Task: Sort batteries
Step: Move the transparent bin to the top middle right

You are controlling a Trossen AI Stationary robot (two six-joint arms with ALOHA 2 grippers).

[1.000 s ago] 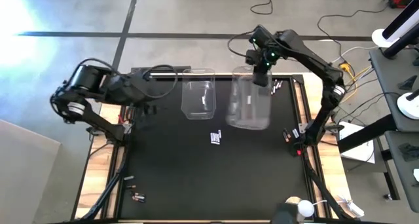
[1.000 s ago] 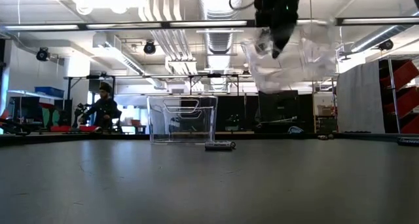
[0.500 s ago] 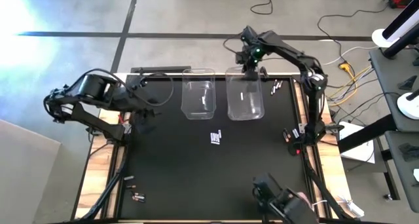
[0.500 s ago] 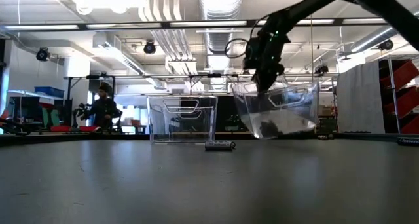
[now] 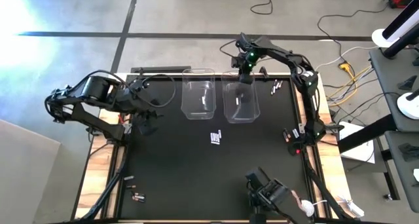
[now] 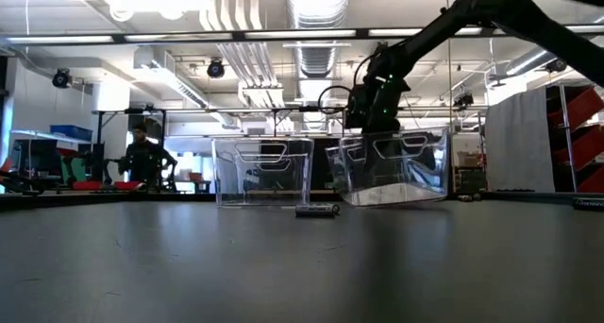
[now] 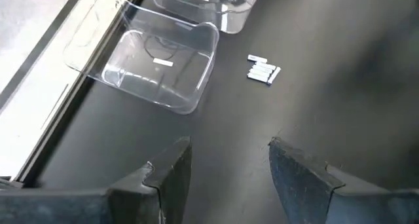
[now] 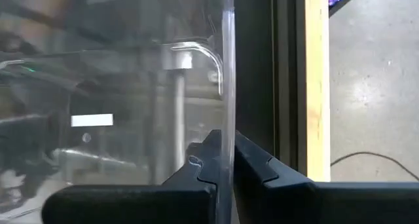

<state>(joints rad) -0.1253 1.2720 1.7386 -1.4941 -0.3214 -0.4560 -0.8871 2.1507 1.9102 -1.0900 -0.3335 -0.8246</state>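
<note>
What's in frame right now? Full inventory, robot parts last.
left bin: one, clear, standing at the table's far edge, centre.
right bin: one, clear, beside the left bin, its far wall pinched by the right gripper.
middle batteries: small cluster, silver-white, just in front of the bins.
corner batteries: a few, dark, near-left corner.
far-right batteries: a few, right of the bins.
table: one, black top.
person: one, in the room behind.
left gripper: jaws open, empty, at the table's left side.
right gripper: jaws shut on the right bin's wall.
</note>
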